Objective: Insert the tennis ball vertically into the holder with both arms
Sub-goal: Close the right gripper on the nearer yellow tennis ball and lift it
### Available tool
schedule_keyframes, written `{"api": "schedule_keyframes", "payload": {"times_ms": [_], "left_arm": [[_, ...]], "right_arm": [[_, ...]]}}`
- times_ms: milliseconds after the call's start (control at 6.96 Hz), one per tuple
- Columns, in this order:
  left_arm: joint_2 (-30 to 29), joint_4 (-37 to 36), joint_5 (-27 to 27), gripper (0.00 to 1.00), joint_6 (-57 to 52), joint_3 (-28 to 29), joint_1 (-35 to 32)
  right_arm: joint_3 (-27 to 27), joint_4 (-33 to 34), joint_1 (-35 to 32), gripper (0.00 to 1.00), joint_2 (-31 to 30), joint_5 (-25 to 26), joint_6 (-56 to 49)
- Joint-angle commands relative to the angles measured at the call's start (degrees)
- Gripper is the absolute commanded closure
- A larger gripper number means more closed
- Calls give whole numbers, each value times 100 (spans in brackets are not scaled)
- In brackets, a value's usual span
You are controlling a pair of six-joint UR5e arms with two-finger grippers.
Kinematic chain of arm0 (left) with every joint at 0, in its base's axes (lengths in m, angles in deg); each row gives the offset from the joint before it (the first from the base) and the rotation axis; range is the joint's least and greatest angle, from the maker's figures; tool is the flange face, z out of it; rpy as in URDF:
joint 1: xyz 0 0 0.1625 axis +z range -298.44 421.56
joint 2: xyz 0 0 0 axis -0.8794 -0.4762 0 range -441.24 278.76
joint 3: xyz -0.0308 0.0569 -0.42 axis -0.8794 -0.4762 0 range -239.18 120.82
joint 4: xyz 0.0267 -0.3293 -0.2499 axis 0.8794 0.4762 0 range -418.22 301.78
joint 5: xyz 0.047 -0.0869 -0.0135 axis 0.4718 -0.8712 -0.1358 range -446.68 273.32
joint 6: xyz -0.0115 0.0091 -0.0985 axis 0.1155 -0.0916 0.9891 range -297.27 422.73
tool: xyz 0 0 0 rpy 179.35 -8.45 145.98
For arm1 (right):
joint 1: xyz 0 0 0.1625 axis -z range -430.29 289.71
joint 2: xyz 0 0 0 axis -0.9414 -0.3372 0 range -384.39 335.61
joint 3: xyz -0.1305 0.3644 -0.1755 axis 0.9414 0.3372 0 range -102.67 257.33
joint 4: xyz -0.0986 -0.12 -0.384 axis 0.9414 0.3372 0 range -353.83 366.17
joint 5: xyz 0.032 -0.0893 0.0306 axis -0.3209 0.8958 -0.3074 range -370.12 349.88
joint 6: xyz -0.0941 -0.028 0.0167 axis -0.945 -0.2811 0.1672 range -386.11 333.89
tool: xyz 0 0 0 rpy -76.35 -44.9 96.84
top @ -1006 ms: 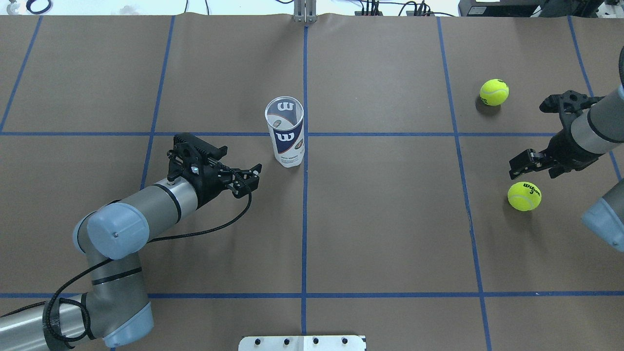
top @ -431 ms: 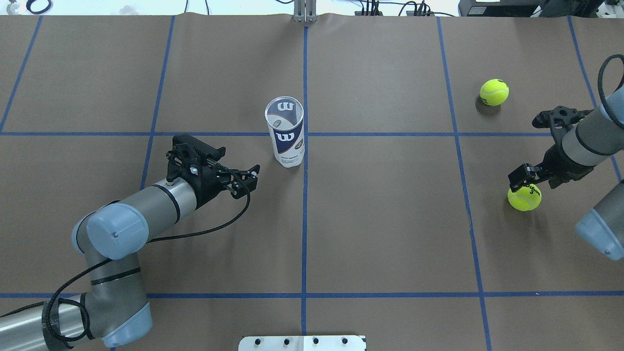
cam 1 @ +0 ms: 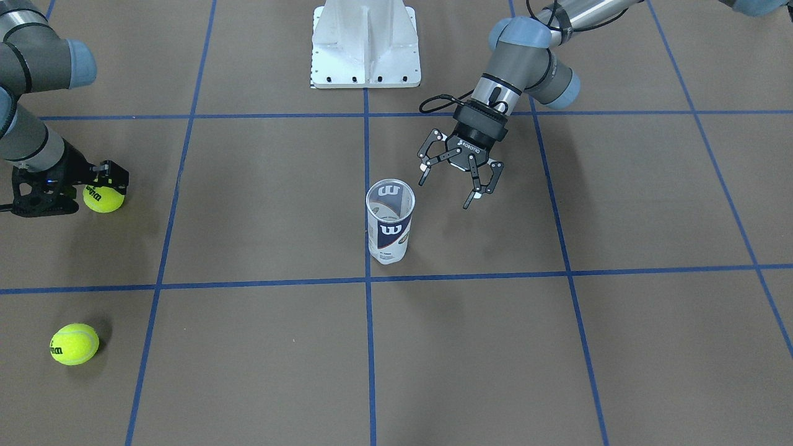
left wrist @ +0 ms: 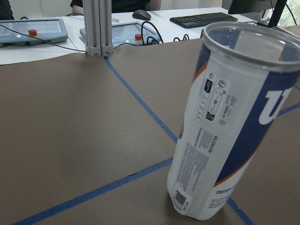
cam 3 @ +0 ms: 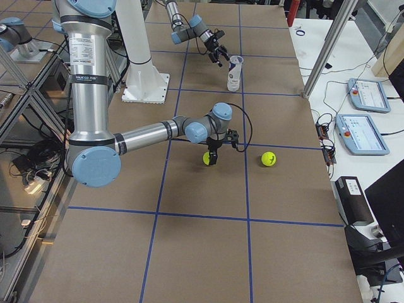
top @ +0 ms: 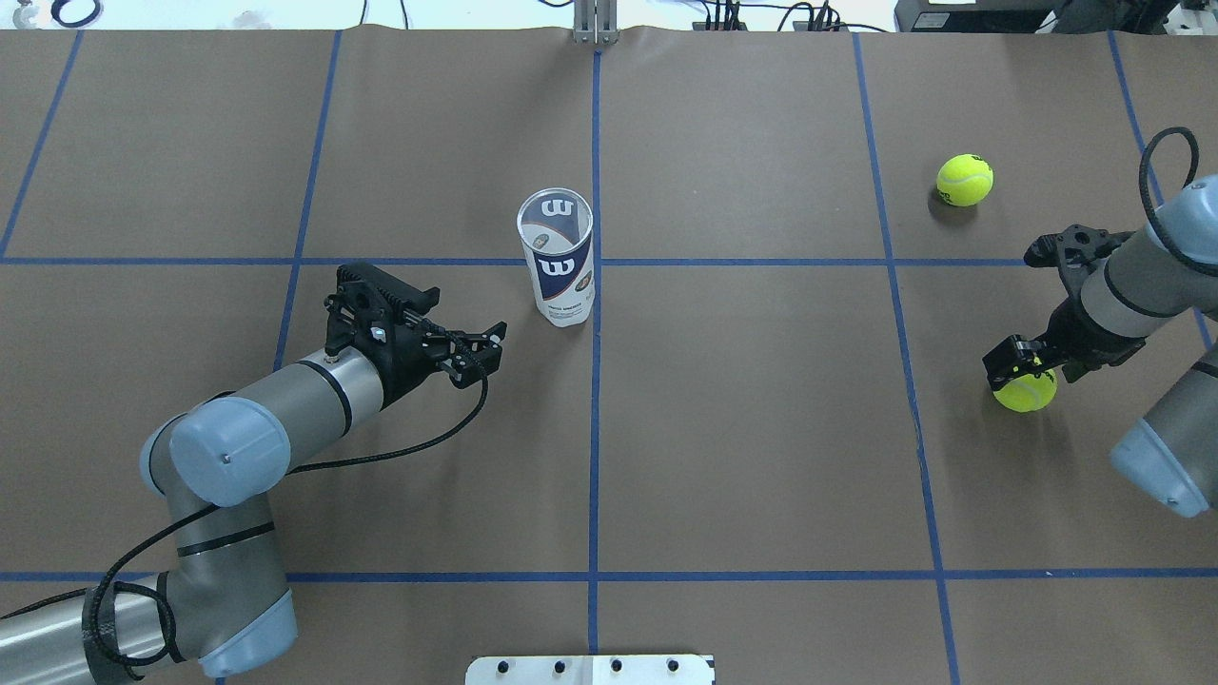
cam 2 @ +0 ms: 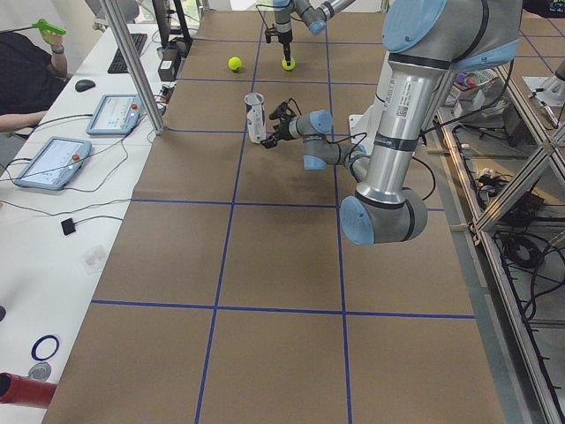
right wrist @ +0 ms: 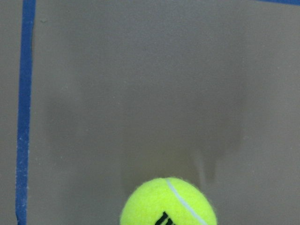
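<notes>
The holder stands upright and open-topped near the table's middle; it also shows in the front view and close up in the left wrist view. My left gripper is open and empty, a short way from the holder on its left; it also shows in the front view. A tennis ball lies at the right. My right gripper is low over it, open, with the jaws on either side of it. The right wrist view shows the ball at the bottom edge and no fingers.
A second tennis ball lies farther back on the right. The white robot base sits at the near edge. An aluminium post stands at the far edge. Blue tape lines cross the brown table.
My right gripper has moved down and toward me onto the near tennis ball. The left arm has hardly moved. The holder and the far ball stay put.
</notes>
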Motion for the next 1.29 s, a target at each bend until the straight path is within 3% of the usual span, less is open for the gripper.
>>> {"api": "schedule_keyframes", "payload": {"times_ms": [0,144,288,575,863,1150], "left_arm": [[14,7,0,1,0,4,0],[6,15,0,1,0,4,0],[-3,15,0,1,0,-5,0],[-12,-2,0,1,-9,22,17],[-117,85,52,1,-35,267,114],[-546,565,884,1,-44,818,271]], "right_arm": [[91,6,31,45,32,11,-5],[39,-29,31,85,41,2,-13],[-222,-47,5,100,76,-68,-5],[-541,-11,-633,100,250,-714,13],[-532,32,-777,100,724,-1061,65],[-524,207,-812,100,1111,-1201,222]]}}
